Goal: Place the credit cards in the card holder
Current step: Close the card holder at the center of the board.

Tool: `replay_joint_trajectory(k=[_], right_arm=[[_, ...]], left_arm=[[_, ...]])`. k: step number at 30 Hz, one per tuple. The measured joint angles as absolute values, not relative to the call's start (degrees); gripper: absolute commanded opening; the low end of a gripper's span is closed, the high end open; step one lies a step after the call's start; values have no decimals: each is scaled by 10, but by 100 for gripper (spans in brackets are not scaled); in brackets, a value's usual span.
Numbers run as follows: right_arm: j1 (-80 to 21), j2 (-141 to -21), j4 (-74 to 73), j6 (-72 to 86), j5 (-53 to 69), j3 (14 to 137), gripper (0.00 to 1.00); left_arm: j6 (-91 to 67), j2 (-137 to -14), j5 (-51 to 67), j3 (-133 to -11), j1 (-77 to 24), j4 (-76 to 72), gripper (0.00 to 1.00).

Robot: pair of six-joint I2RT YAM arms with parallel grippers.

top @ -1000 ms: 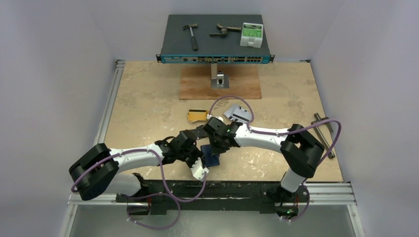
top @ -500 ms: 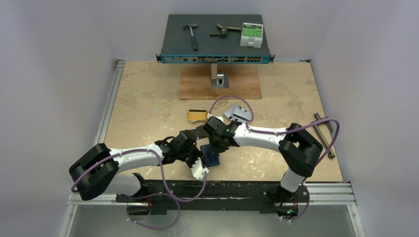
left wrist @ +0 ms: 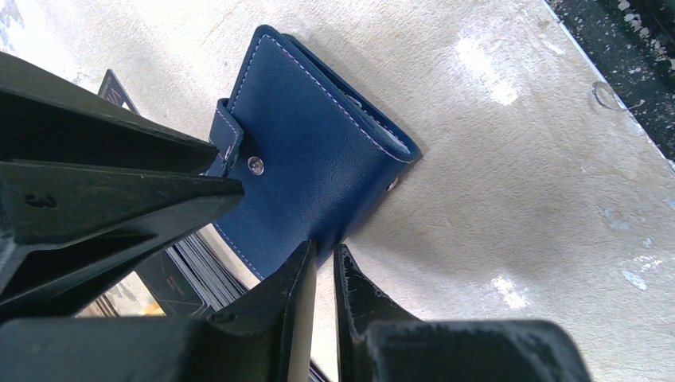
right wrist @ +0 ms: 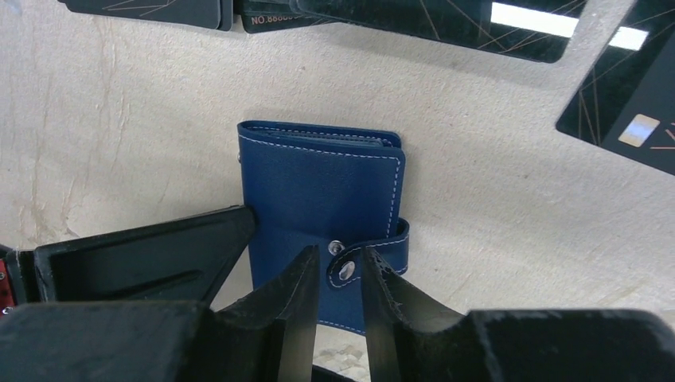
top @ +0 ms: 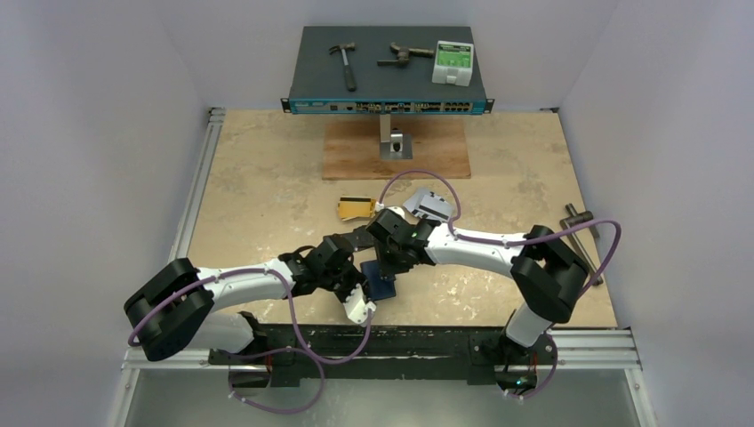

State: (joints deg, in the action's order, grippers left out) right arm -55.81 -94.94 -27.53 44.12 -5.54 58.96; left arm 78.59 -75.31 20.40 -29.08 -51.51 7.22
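The navy card holder (right wrist: pixel 318 187) lies closed on the table, and its snap tab (right wrist: pixel 374 256) is off the stud. My right gripper (right wrist: pixel 341 267) is open, with one finger on each side of the tab. My left gripper (left wrist: pixel 325 253) is shut on the holder's (left wrist: pixel 310 159) left edge. From above, both grippers meet over the holder (top: pixel 384 286), the left (top: pixel 367 285) and the right (top: pixel 385 267). Black credit cards (right wrist: pixel 446 20) lie just beyond it. A gold card (top: pixel 353 207) and silver-grey cards (top: pixel 429 205) lie farther back.
A network switch (top: pixel 389 104) at the back carries a hammer (top: pixel 343 64) and other tools. In front of it lies a wooden board (top: pixel 396 151) with a metal bracket. A metal tool (top: pixel 582 233) lies at the right edge.
My right gripper's jaws have parted and let go of the snap tab. The right arm's elbow has shifted slightly right. The left gripper and the holder have not moved.
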Motion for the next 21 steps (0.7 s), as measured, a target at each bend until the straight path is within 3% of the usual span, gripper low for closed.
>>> replay_joint_trajectory(k=[10, 19, 20, 21], right_arm=[[-558, -945, -285, 439, -81, 589, 0], [-558, -942, -289, 439, -85, 589, 0], [-558, -939, -291, 439, -85, 589, 2], [-558, -937, -294, 439, -87, 589, 12]], left_arm=[[785, -753, 204, -291, -515, 72, 12], [783, -753, 204, -291, -515, 72, 12], [781, -753, 204, -291, -515, 72, 11], [781, -753, 204, -291, -515, 72, 11]])
